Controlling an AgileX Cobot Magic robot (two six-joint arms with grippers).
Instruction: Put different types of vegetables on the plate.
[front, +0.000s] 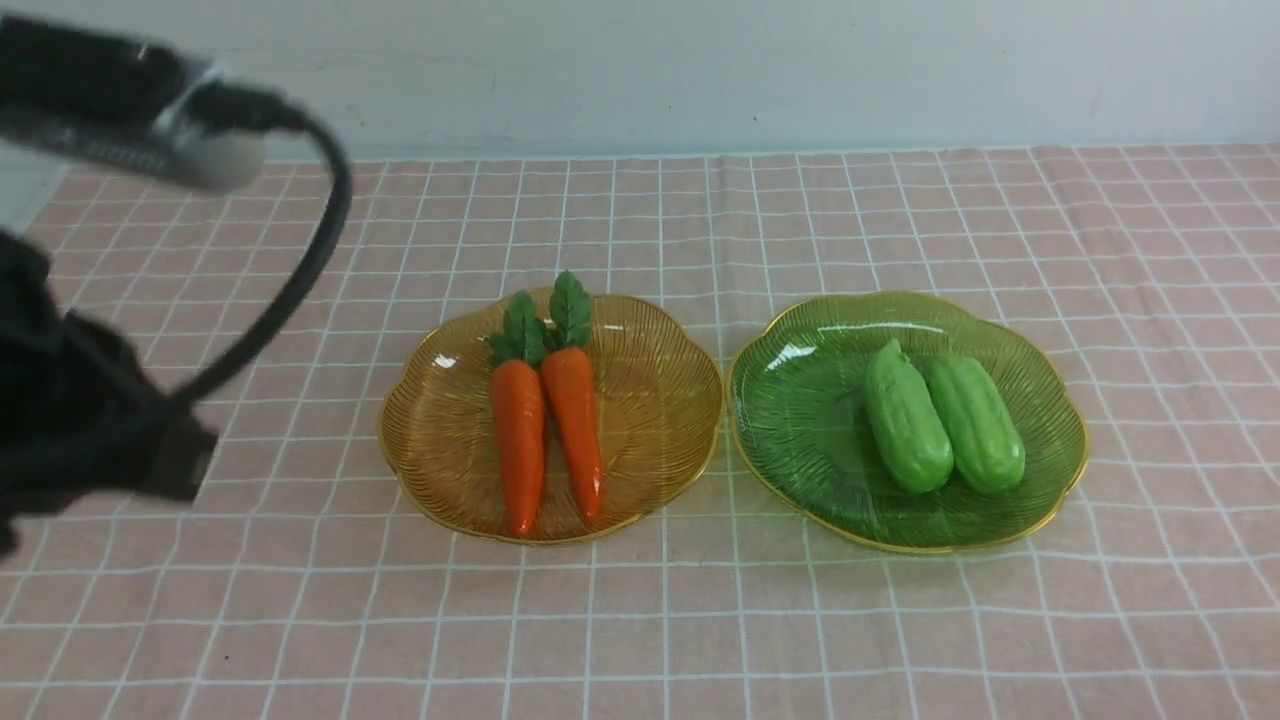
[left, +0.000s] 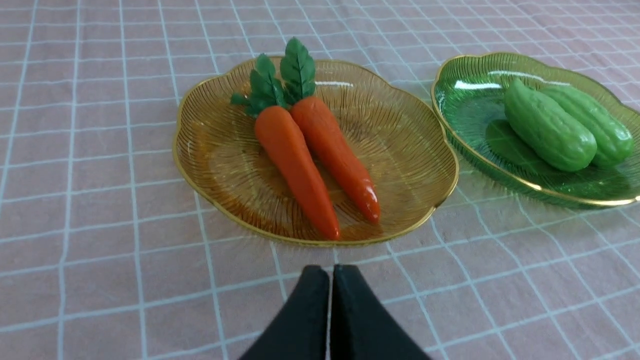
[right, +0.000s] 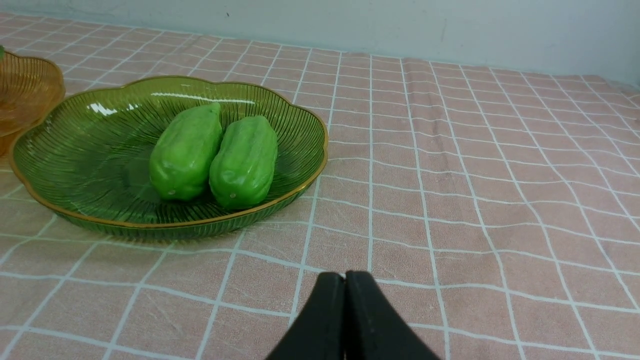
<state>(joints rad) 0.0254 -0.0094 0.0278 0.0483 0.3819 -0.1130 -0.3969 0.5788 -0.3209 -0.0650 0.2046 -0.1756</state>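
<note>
Two orange carrots with green leafy tops lie side by side on an amber glass plate. Two light green gourds lie side by side on a green glass plate to its right. In the left wrist view my left gripper is shut and empty, just short of the amber plate and its carrots. In the right wrist view my right gripper is shut and empty, short of and beside the green plate with the gourds.
A pink checked cloth covers the table, ending at a pale wall behind. The left arm and its black cable fill the front view's left edge. The right arm is outside the front view.
</note>
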